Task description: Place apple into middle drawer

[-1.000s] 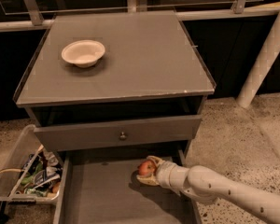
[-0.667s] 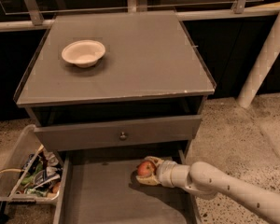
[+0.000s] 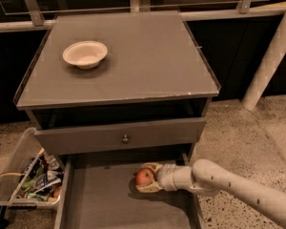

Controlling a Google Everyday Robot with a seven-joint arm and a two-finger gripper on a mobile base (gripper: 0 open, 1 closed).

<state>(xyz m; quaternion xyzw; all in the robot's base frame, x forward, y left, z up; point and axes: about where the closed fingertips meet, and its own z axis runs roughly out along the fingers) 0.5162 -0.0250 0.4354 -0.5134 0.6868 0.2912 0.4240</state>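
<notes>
My hand, lower centre of frame, is closed around the apple, low over the middle drawer floor. I judge the apple firm, light, smooth, roll-prone; grip across its widest girth.

Low in the frame, right of centre, the gripper reaches in from the right, closed around the apple over the open middle drawer; a white bowl sits upper left on the cabinet top
</notes>
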